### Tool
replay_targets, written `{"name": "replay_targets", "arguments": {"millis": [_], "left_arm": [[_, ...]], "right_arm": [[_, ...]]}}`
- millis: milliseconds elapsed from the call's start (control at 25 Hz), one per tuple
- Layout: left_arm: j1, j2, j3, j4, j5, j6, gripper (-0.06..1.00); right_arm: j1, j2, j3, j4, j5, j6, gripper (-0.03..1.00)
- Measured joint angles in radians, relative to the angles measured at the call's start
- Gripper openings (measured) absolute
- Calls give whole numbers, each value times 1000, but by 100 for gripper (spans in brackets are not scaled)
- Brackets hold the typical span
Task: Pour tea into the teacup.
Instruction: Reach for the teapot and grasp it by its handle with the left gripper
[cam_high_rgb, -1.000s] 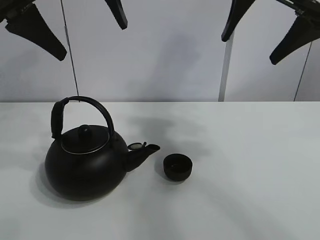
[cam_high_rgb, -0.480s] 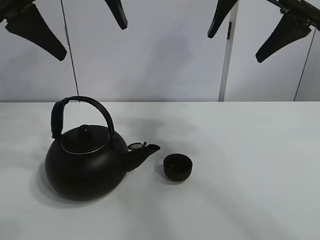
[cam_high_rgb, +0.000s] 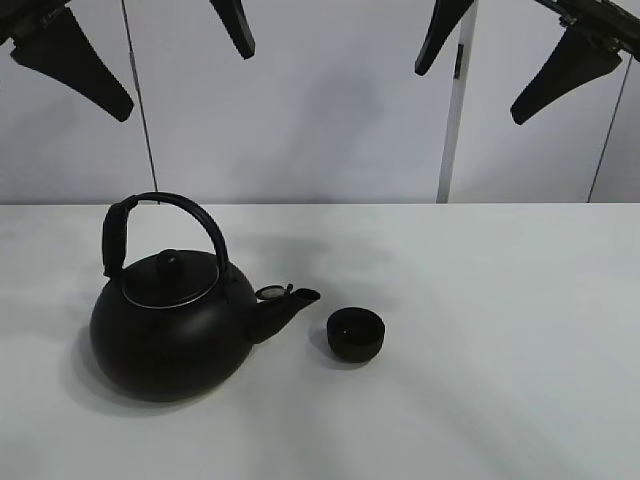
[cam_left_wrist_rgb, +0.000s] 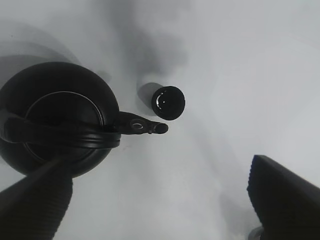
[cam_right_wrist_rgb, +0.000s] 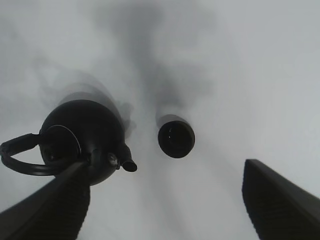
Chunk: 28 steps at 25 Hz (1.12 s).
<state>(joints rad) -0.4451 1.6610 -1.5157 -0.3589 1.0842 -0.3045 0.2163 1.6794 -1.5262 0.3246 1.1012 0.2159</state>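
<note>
Small matte black bowl-shaped teacup (cam_high_rgb: 356, 334) near the middle of the smooth white worktop (cam_high_rgb: 500, 350), just beside the spout of a round black kettle (cam_high_rgb: 170, 330), left gripper (cam_high_rgb: 183, 80) and right gripper (cam_high_rgb: 472, 95) high above, both spread wide, empty.

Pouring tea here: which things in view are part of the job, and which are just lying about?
Part of the job:
- kettle, spout pointing toward the cup
- teacup, standing apart from the spout

Not part of it:
- white table they stand on
- grey wall behind
</note>
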Motion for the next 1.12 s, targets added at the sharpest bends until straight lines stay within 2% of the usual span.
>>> {"name": "replay_targets", "arguments": {"millis": [1120], "left_arm": [[0, 0, 0, 0, 0, 0, 69]], "right_arm": [[0, 0, 0, 1, -2, 0, 57]]}}
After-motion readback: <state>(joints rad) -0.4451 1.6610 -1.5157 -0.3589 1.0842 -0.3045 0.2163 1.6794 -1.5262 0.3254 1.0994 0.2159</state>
